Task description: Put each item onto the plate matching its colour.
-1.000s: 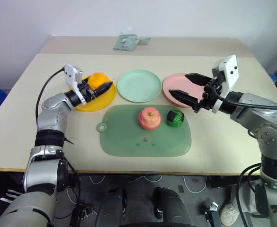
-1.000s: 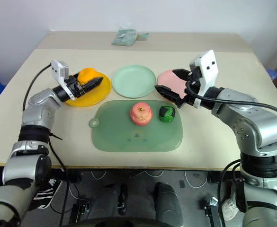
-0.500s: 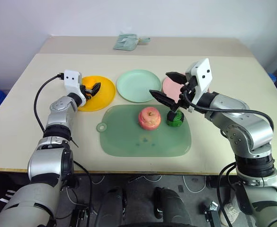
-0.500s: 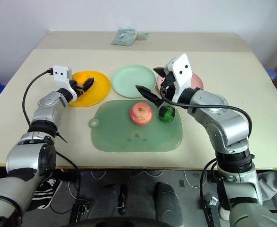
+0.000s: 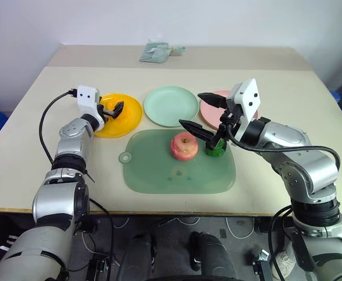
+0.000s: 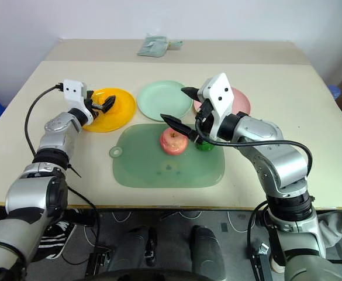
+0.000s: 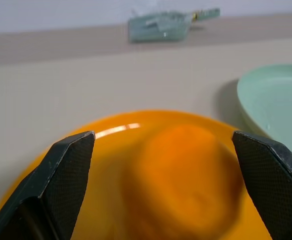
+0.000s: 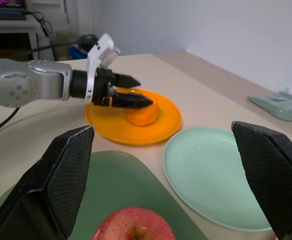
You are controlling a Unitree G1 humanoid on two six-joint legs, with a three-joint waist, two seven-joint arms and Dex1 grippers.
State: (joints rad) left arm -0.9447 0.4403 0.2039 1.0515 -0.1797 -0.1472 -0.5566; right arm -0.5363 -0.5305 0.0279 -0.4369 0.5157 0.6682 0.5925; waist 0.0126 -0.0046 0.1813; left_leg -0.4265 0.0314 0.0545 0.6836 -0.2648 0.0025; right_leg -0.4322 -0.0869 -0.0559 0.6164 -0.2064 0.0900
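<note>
Apple (image 5: 184, 146) sits on green mat (image 5: 159, 172), just below my right gripper (image 5: 201, 113), fingers wide. Looks light, rigid, slick; I'd pinch across its widest part. Left gripper (image 7: 165, 165) wide around orange (image 7: 183, 177) on yellow plate (image 5: 130, 117).

Glossy plastic yellow-orange plate (image 7: 111, 132)

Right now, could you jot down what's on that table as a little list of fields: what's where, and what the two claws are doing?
orange: on the yellow plate
left gripper: open, fingers either side of the orange
apple: on the mat
green vegetable: on the mat, beside the apple
right gripper: open, above the apple
mint plate: empty
pink plate: empty
done so far: one of three items placed
</note>
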